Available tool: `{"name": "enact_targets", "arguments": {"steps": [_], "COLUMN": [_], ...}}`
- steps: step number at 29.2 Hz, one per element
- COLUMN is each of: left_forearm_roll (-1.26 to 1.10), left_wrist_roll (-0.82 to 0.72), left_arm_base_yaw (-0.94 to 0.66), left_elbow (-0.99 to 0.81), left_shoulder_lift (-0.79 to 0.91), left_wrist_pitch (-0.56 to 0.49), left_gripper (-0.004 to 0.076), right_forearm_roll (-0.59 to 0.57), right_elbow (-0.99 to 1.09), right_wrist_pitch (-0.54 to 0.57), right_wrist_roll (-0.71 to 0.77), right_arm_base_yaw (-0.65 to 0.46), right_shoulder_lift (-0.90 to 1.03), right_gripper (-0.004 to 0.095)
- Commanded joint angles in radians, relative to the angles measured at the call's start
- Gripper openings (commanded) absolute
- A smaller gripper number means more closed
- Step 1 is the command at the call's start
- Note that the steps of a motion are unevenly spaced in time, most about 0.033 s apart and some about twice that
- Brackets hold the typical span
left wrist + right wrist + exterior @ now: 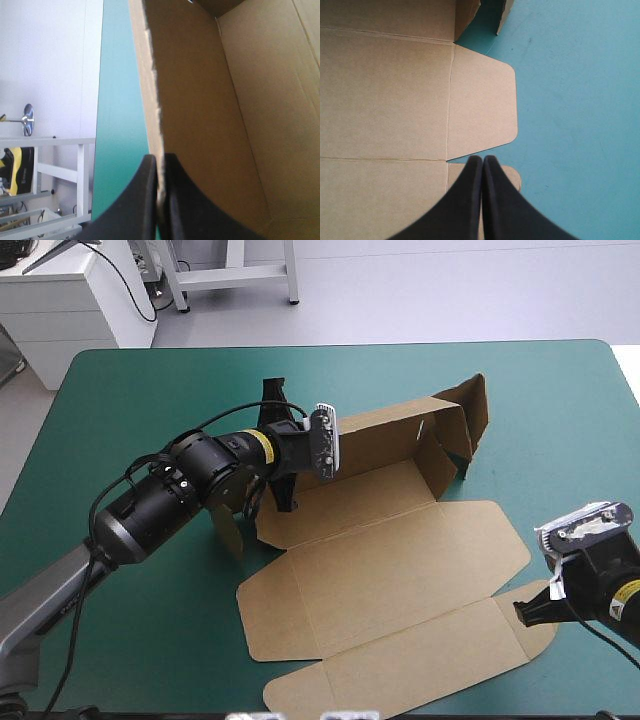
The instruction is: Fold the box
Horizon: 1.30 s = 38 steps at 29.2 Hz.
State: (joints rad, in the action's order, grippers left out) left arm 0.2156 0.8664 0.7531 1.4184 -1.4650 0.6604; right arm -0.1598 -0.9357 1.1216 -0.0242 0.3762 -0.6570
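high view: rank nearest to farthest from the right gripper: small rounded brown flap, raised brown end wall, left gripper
1. small rounded brown flap, at the right gripper
2. raised brown end wall, upright, far right
3. left gripper, leftward, on the brown back wall

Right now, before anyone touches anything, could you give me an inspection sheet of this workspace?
Surface: teal-green table, bare around the box.
Job's things: brown box, half made; far wall and right end raised, the rest flat toward the near edge.
Clutter: nothing seen.
Grippers: left gripper shut on the far wall's edge; right gripper shut, over a small flap at the flat part's right side, seemingly holding nothing.
Cables: the arms' own, and a black one over the white cabinet, far left.
Surroundings: nothing seen at the table.
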Motion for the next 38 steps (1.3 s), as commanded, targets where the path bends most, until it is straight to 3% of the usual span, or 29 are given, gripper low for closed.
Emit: {"name": "enact_targets", "arguments": {"steps": [1, 5, 8, 17, 27, 38], "left_forearm_roll": [0.0, 0.0, 0.001, -0.013, 0.007, 0.045], "left_wrist_roll": [0.043, 0.08, 0.114, 0.126, 0.121, 0.121], "left_arm_base_yaw": [0.017, 0.017, 0.017, 0.017, 0.012, 0.002], "left_elbow": [0.02, 0.013, -0.066, -0.392, -0.469, -0.469], "left_shoulder_lift": [0.068, 0.089, 0.12, 0.299, 0.34, 0.217], "left_wrist_pitch": [-0.046, -0.049, -0.108, -0.497, -0.462, -0.532], "left_gripper": [-0.0008, -0.0008, -0.0008, -0.0008, -0.0008, -0.0008], "right_forearm_roll": [-0.011, -0.011, -0.011, -0.011, -0.015, -0.011], "right_elbow": [-0.029, -0.029, -0.029, -0.029, -0.029, -0.029], "right_wrist_pitch": [-0.06, -0.079, -0.08, -0.082, -0.121, -0.124], "right_wrist_roll": [0.002, 0.017, 0.024, 0.036, 0.049, 0.082], "right_arm_base_yaw": [0.002, 0.002, 0.002, 0.002, 0.002, 0.002], "right_shoulder_lift": [-0.002, -0.002, -0.002, -0.002, -0.002, -0.002], "right_gripper": [-0.0016, -0.0016, -0.0016, -0.0016, -0.0015, -0.0016]}}
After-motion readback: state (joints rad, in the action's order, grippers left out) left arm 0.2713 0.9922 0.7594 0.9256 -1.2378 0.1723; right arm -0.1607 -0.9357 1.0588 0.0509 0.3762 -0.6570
